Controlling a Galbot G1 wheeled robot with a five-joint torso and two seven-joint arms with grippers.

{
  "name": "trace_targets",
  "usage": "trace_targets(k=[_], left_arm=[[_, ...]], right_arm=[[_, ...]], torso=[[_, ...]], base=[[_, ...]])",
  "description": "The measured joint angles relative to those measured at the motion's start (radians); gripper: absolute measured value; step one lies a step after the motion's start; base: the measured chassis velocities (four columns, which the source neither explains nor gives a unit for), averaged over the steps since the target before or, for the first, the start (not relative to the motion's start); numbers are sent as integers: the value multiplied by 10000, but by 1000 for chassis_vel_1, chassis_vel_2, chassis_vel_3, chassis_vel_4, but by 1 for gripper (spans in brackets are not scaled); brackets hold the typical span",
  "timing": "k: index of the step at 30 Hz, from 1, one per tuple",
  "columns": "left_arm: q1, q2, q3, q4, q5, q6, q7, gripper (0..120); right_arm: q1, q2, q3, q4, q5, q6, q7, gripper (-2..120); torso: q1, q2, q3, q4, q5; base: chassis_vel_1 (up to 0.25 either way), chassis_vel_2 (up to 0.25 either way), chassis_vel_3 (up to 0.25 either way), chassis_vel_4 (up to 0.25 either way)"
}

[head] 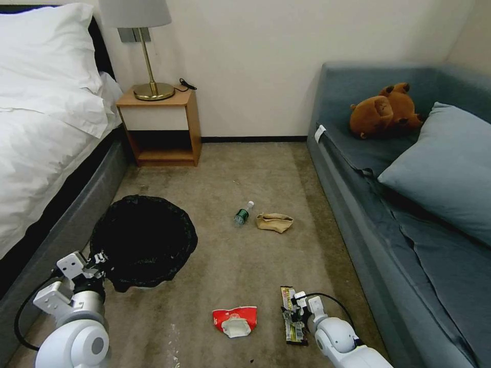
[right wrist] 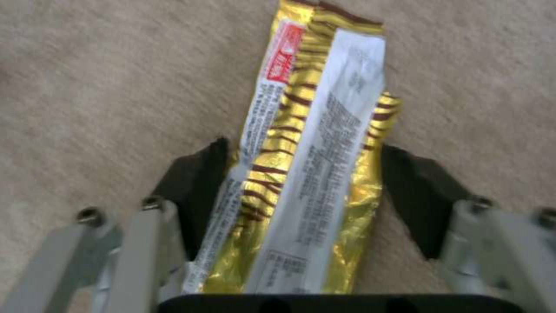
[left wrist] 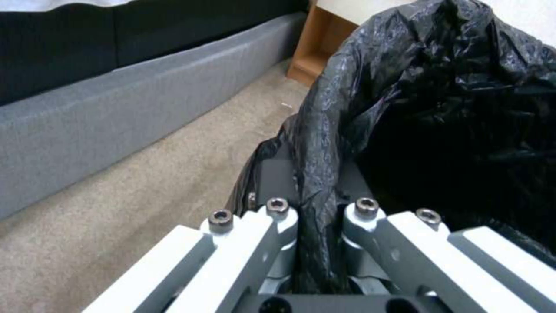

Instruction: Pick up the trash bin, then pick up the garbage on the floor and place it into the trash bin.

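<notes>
Lower left: left gripper (left wrist: 317, 217) jaws clamped the trash bin (head: 143, 240) liner rim. Lower centre: right gripper (right wrist: 301, 191) jaws, open, straddled the gold snack wrapper (right wrist: 307, 143); closing seemed next.

My black fingers (right wrist: 200, 182) flank a gold snack wrapper (right wrist: 307, 174) striped brown; the bin's bag (head: 143, 240) is black, the bottle (head: 243, 213) green.

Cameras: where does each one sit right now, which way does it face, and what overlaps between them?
Head: high, facing down at carpet, trash bin, both arms.
Left wrist: behind left gripper, shut on the bin's bagged rim, facing forward toward the nightstand.
Right wrist: above right gripper, open astride the snack wrapper, facing down.
Shared: head also shows wrapper and both grippers.
</notes>
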Motion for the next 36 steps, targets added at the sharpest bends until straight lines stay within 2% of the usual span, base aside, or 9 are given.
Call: trace_targets(k=[1, 4, 7, 10, 13, 15, 19, 21, 36], left_arm=[[0, 0, 0, 0, 0, 0, 0, 4], [-10, 0, 4, 29, 0, 3, -3, 4], [-11, 1, 4, 35, 0, 3, -3, 4], [-17, 0, 3, 38, 0, 3, -5, 4], [-17, 5, -4, 37, -3, 3, -5, 4], [-17, 21, -20, 42, -5, 3, -7, 4], [-21, 18, -16, 54, -7, 2, -6, 4], [-30, 0, 0, 77, -4, 1, -7, 4], [-51, -26, 26, 122, 17, -9, -5, 4]], right_arm=[[0, 0, 0, 0, 0, 0, 0, 64], [-102, -62, 35, 200, 23, -26, 46, 51], [-117, -60, 35, 223, 16, -25, 49, 47], [-133, 3, 36, 195, -129, 122, 42, 34], [-125, 15, 35, 174, -161, 167, 27, 30], [-109, 14, 69, 135, -237, 226, 27, 20], [-105, 14, 84, 130, -270, 255, 34, 10], [-96, 6, 87, 123, -316, 311, 30, 0], [103, 3, 35, 224, -406, 637, 22, 0]], torso=[[0, 0, 0, 0, 0], [0, 0, 0, -12, -6], [0, 0, -1, -9, -7], [0, 1, -3, -4, -4], [0, 1, -3, -2, -1], [0, 1, -3, -1, -5], [0, 1, -3, -3, -4], [1, 1, -3, -4, -4], [1, 3, -4, -3, -4]], base=[[0, 0, 0, 0], [0, 0, 0, 0], [0, 0, 0, 0], [0, 0, 0, 0], [0, 0, 0, 0], [0, 0, 0, 0], [0, 0, 0, 0], [0, 0, 0, 0], [0, 0, 0, 0]])
